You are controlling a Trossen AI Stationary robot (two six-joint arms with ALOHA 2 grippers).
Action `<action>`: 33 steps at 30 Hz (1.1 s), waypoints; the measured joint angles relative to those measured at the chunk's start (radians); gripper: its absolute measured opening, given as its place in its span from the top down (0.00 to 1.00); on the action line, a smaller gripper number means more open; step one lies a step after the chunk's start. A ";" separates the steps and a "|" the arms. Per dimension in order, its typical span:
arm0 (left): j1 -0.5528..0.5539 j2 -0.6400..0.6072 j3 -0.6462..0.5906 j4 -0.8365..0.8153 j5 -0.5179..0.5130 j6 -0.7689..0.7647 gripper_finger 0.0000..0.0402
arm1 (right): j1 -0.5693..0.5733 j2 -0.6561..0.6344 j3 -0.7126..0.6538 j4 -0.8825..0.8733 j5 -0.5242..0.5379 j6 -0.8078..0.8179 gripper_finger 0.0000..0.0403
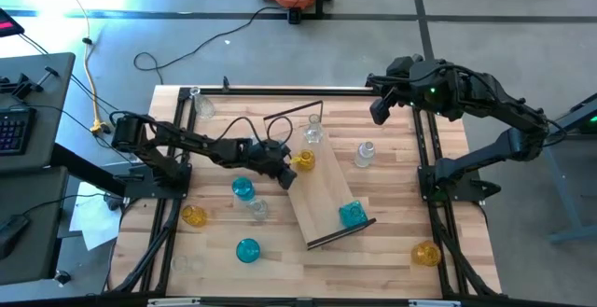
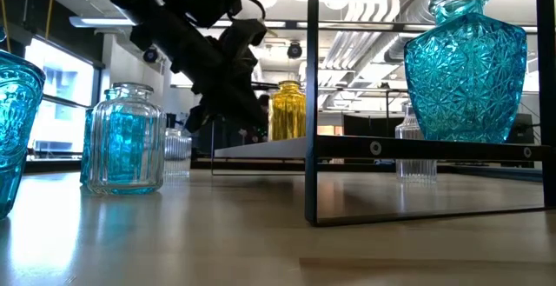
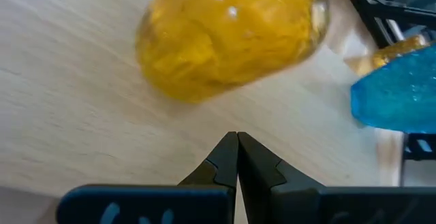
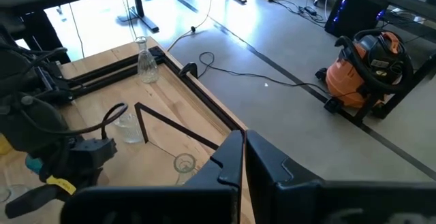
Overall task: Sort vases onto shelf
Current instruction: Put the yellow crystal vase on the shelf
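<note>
The shelf (image 1: 326, 195) lies slanted across the middle of the table. An amber-yellow vase (image 1: 303, 161) stands upright at its far end and a blue vase (image 1: 352, 214) at its near end. My left gripper (image 1: 284, 174) is shut just left of the yellow vase (image 3: 231, 33). Its closed tips (image 3: 237, 139) point at the vase's base with a small gap of wood between them. In the low view the yellow vase (image 2: 288, 110) shows beside my left gripper (image 2: 201, 119). My right gripper (image 1: 381, 111) hangs shut, raised over the table's far right.
Loose vases stand around the shelf: blue (image 1: 242, 188), clear (image 1: 258, 208), yellow (image 1: 193, 216) and blue (image 1: 247, 249) on the left; a clear one (image 1: 312, 132), right of it; yellow (image 1: 426, 252) near right; clear (image 1: 199, 104) far left. Dark frame rails line both sides.
</note>
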 joint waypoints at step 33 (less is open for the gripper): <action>0.093 0.000 0.072 0.096 -0.033 0.036 0.99 | 0.000 0.000 0.000 0.003 -0.004 0.000 1.00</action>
